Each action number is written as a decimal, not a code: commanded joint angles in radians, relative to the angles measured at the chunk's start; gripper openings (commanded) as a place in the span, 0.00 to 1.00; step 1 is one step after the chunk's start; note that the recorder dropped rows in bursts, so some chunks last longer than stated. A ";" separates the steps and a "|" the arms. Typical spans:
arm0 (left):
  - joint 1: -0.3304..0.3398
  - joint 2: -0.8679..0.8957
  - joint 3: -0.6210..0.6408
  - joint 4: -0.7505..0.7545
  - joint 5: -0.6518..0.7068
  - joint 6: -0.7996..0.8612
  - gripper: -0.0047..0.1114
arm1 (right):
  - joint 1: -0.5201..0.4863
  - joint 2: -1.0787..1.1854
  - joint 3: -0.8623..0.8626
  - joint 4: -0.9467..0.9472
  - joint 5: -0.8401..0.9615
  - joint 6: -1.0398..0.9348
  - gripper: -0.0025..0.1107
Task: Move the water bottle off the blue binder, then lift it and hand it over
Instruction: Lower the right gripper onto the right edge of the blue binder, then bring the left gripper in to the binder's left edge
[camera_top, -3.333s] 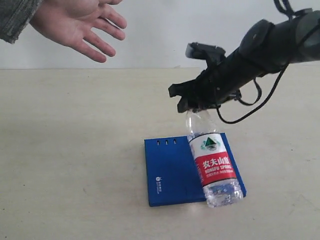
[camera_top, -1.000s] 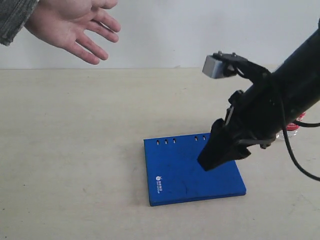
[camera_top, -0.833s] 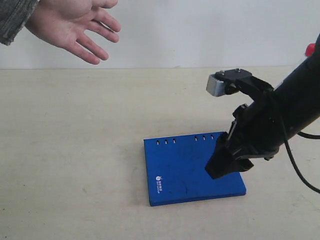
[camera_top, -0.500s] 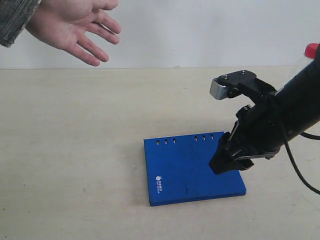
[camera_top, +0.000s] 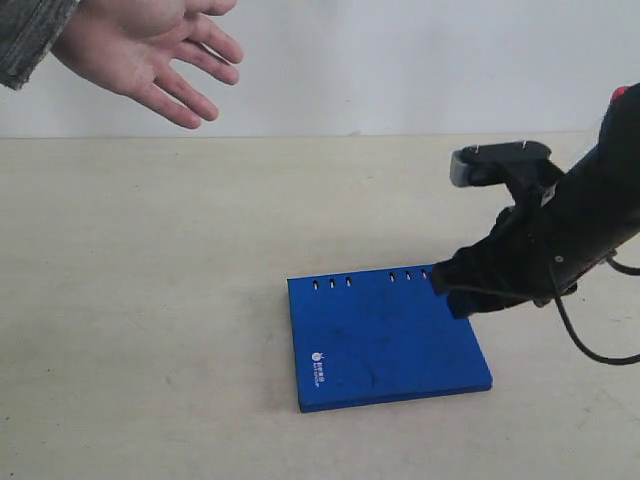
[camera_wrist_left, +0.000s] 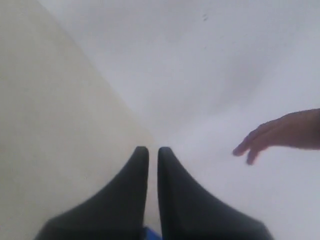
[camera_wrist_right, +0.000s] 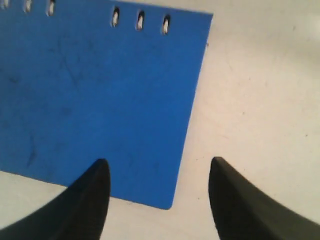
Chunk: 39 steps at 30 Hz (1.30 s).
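Blue binder lies flat on the table, the right gripper part open and empty over one edge. Water bottle shows only its red cap behind that arm, off the binder.

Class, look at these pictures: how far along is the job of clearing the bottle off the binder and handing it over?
Done: the binder is bare; the bottle is off it, only its red cap in view. In hand: the open right gripper straddles the binder's edge, gripping nothing. Left: grip, lift and pass to the open hand.
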 joint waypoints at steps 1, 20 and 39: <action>-0.001 -0.003 0.004 -0.018 0.163 0.000 0.10 | -0.001 0.072 0.005 -0.016 0.008 0.011 0.49; -0.022 0.435 -0.106 -1.399 0.444 1.850 0.39 | -0.119 0.078 0.005 0.573 0.189 -0.824 0.48; -0.222 1.726 -0.613 -1.640 0.562 2.504 0.42 | -0.327 0.172 0.005 0.879 0.229 -1.113 0.48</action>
